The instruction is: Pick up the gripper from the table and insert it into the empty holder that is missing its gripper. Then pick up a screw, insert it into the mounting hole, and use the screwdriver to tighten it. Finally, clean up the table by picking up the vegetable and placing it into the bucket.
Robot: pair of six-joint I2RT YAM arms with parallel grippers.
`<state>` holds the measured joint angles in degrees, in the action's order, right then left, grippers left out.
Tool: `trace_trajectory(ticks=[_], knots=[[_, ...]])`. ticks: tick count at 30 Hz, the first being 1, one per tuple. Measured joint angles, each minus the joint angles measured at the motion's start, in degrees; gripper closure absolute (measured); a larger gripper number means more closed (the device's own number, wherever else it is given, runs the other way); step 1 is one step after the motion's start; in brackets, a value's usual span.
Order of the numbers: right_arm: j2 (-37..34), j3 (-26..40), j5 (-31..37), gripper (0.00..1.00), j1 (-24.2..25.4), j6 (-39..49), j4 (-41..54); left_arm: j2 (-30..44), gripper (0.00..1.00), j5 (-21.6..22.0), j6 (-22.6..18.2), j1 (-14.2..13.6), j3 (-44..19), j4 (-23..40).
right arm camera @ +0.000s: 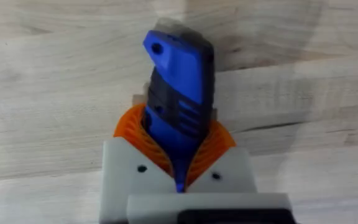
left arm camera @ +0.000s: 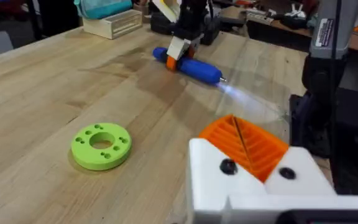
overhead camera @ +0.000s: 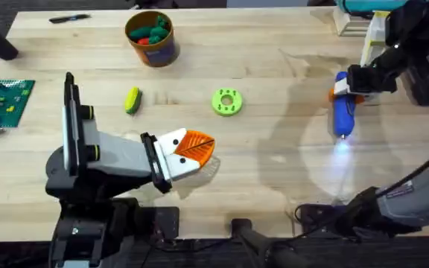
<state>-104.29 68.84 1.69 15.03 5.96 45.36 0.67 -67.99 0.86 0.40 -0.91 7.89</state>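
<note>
Right tool clamps the blue screwdriver round its dark band, tip sideways over the table; a rigid, smooth, top-heavy barrel, likely to twist unless held mid-body; left tool sits closed, orange pads together.

Screwdriver tip behind right pincer

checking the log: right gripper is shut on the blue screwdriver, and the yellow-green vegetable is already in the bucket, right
Not quite. The right gripper is shut on the screwdriver, but the overhead view shows the yellow-green vegetable lying on the table, apart from the bucket.
</note>
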Motion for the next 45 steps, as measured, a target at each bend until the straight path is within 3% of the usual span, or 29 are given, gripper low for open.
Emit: trace_trajectory(ticks=[7, 12, 13, 14, 20, 26, 39, 45], knots=[[2.86, -0.61, -1.29, 0.981, -0.13, -0.26, 4.27, 0.00, 0.986, 0.00, 0.00, 0.00, 0.01, 0.02], [13.52, -0.72, -3.87, 0.982, -1.42, -0.42, 7.41, 0.02, 0.986, 0.00, 0.00, 0.00, 0.00, 0.02], [20.93, -0.72, -6.21, 0.982, -3.18, -0.42, 9.26, 0.00, 0.986, 0.00, 0.00, 0.00, 0.00, 0.01], [23.69, -0.72, -7.49, 0.982, -4.03, -0.41, 9.56, 0.02, 0.986, 0.00, -0.02, 0.00, 0.00, 0.02], [35.75, -0.72, -16.79, 0.982, -9.72, -0.40, 7.76, 0.00, 0.986, 0.00, -1.47, 0.00, 0.00, 0.01], [43.78, -0.72, -27.33, 0.982, -15.63, -1.08, -1.42, 0.00, 0.986, -0.06, -2.38, 0.00, 0.00, 0.02], [44.76, -0.70, -46.23, 0.985, -22.23, -6.76, -18.65, 0.00, 0.987, -0.42, -2.62, 0.00, 0.00, 0.04], [44.78, -0.70, -50.44, 0.987, -28.40, -5.44, -22.53, 0.00, 0.986, -0.42, -2.61, 0.00, 0.00, 0.04]])
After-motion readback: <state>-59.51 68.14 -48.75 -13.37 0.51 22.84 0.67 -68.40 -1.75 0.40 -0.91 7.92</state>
